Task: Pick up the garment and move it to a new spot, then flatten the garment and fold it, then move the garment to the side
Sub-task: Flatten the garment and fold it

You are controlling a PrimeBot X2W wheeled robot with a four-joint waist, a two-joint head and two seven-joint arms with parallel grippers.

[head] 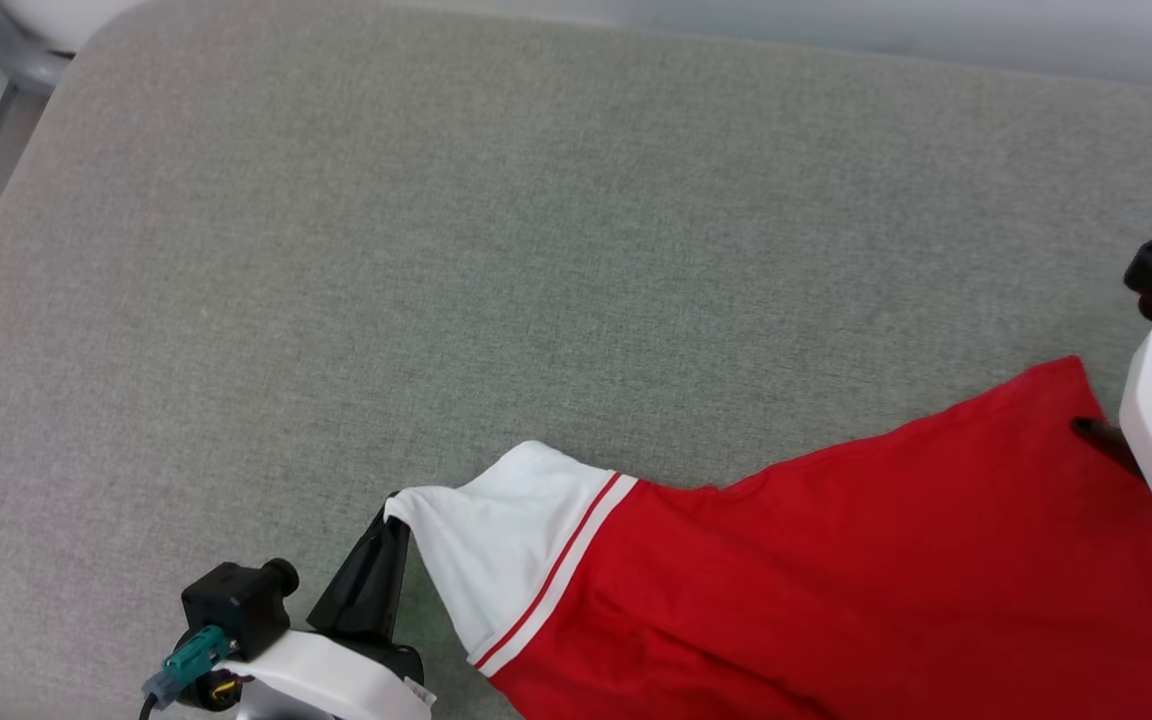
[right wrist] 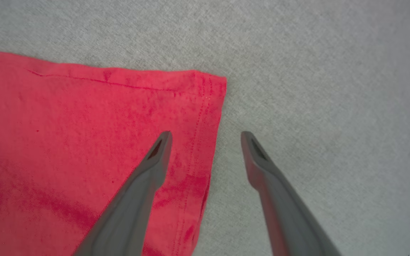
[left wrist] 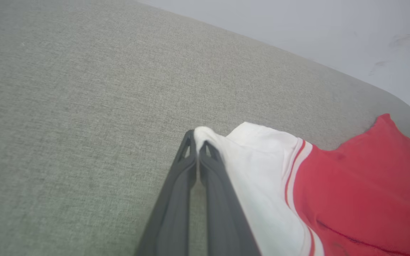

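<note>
The garment (head: 836,580) lies spread on the grey padded surface, red with a white sleeve (head: 496,540) edged in red-and-white stripes. My left gripper (head: 391,512) is shut on the tip of that sleeve; in the left wrist view its fingers (left wrist: 196,140) pinch the white cloth (left wrist: 258,167) at their tips. My right gripper (right wrist: 206,137) stands open low over the garment's far red corner (right wrist: 205,92), one finger above the hem and the other above bare surface, holding nothing. It shows at the head view's right edge (head: 1101,435). The garment's front print is hidden.
The grey padded surface (head: 536,250) stretches wide behind and to the left of the garment. Its rounded far-left corner borders a pale frame and a white object (head: 36,30). A light wall (left wrist: 315,25) runs behind the far edge.
</note>
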